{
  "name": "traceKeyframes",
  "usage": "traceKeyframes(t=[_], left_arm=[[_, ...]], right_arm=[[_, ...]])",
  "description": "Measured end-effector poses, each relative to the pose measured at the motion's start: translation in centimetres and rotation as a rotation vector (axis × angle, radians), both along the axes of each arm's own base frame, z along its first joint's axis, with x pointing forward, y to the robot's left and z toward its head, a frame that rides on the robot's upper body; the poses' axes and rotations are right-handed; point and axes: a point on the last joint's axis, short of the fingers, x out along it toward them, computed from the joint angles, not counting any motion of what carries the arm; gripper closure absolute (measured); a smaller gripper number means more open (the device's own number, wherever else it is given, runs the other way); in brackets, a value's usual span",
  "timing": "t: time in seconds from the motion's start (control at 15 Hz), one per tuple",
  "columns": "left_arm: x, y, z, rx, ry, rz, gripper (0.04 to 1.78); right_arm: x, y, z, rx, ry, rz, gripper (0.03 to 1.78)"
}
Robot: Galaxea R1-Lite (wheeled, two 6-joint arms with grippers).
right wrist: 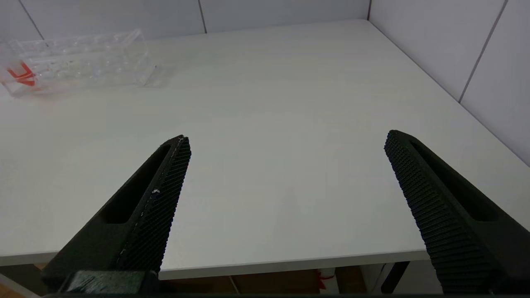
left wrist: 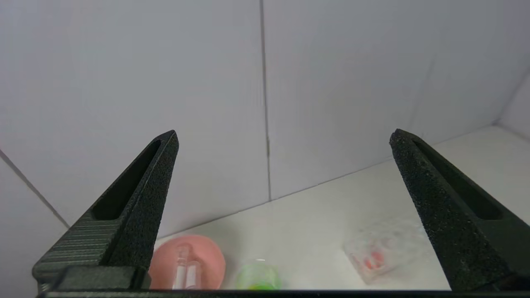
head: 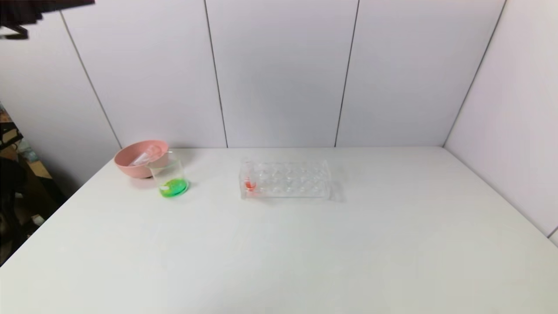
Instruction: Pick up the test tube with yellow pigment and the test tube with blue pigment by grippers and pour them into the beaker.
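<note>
beaker [left wrist: 257, 276] with green liquid lies, seemingly, well beyond left pincer [left wrist: 283, 142].

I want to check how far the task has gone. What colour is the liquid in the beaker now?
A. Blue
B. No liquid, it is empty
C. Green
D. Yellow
C: the beaker, standing in front of the pink bowl, holds bright green liquid at its bottom, as the head view shows.

Table [head: 279, 253] front open; bowl [head: 130, 163], beaker [head: 172, 179], rack [head: 285, 179] crowd rear.
</note>
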Motion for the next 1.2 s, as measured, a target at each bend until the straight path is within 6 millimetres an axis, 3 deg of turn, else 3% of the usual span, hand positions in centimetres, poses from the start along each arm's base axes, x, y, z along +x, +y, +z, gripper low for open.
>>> traceKeyframes(t=[0.2,0.33,0.53,0.67,0.73,0.87,1.2], left_arm=[[-12.6,-4.0,2.7,-0.063,-0.099,-0.090,0.04],[-21.1,-6.1,2.4,-0.096,-0.124,-0.172,0.04],[-32.4,-7.0,-2.0,-0.094,-0.136,-0.219,0.04],[-36.9,-6.9,-6.4,-0.096,-0.121,-0.203,0.04],[-37.8,-6.7,-8.9,-0.094,-0.099,-0.179,0.04],[-37.4,-6.5,-13.0,-0.077,-0.064,-0.127,0.04],[-30.5,-5.9,-23.2,-0.082,0.016,0.046,0.04]], right_arm=[[0.0,0.0,0.0,0.000,0.000,0.000,0.10],[0.0,0.0,0.0,0.000,0.000,0.000,0.10],[0.0,0.0,0.0,0.000,0.000,0.000,0.10],[0.0,0.0,0.0,0.000,0.000,0.000,0.10],[0.0,0.0,0.0,0.000,0.000,0.000,0.10],[0.0,0.0,0.0,0.000,0.000,0.000,0.10],[0.0,0.0,0.0,0.000,0.000,0.000,0.10]])
